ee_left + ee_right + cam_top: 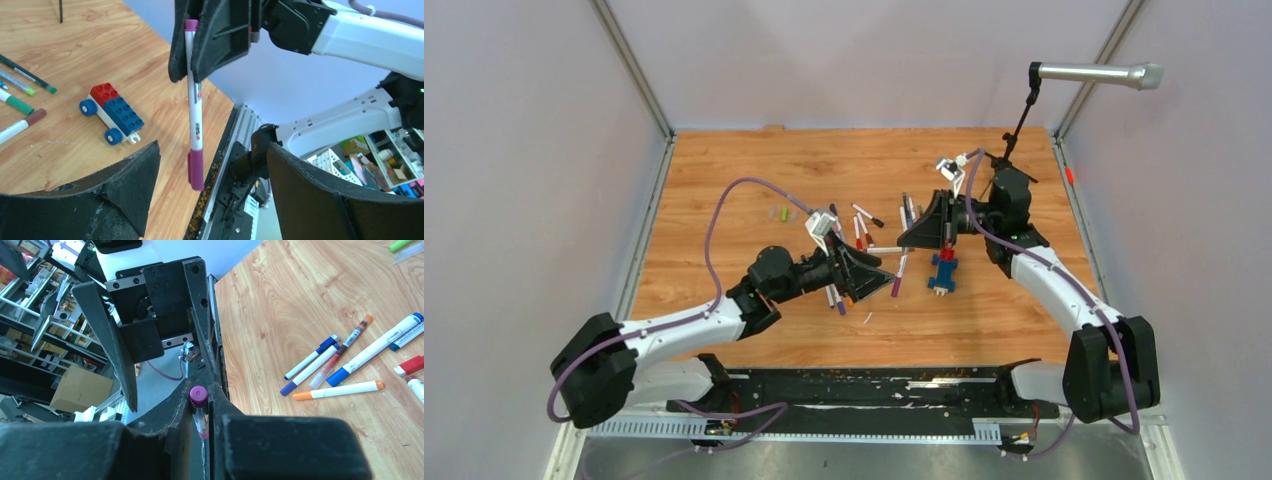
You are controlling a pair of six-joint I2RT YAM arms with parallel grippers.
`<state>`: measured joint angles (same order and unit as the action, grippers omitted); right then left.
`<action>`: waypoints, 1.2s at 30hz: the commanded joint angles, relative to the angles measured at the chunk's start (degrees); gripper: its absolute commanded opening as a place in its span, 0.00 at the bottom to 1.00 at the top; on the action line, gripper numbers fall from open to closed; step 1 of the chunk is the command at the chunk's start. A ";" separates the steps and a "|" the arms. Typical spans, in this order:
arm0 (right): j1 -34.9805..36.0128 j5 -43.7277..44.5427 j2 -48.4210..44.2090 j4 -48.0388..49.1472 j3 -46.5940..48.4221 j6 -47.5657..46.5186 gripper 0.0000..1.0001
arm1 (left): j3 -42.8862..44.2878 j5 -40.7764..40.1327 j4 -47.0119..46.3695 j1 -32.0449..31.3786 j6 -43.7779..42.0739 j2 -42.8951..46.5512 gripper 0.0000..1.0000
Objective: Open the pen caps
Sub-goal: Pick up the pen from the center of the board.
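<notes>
Clamping a white pen by its upper barrel in the tightly closed right gripper, above the wooden table, and dangling its purple cap between the wide-spread, empty fingers of the left gripper.

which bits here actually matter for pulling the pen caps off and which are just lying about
Job: purple pen, clamped in the right gripper; its purple cap at the hanging end; open left gripper near that cap; capped pens loose on the table.
Lying about: blue-and-red toy car; microphone.
</notes>
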<state>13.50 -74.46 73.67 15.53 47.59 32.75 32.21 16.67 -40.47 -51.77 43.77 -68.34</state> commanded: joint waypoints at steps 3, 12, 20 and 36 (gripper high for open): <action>-0.05 0.00 -2.33 2.58 -1.09 -0.25 0.00 | -3.21 2.30 2.32 -0.24 -3.37 4.60 0.86; -0.05 0.90 -2.66 0.82 -1.53 -1.65 0.00 | 0.52 -1.93 8.06 -3.12 -5.03 0.92 0.80; -0.06 1.22 -2.05 0.82 -1.75 -1.52 0.00 | 2.47 -3.69 7.60 -4.82 -4.50 -3.08 0.60; -0.05 2.99 -1.74 0.28 -3.36 -2.18 0.02 | 4.64 -1.32 4.49 -5.01 -3.21 -8.76 0.00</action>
<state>13.28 -71.81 72.42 15.86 44.82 31.81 35.00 15.57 -33.19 -56.66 40.40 -76.38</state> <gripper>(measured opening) 0.132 0.033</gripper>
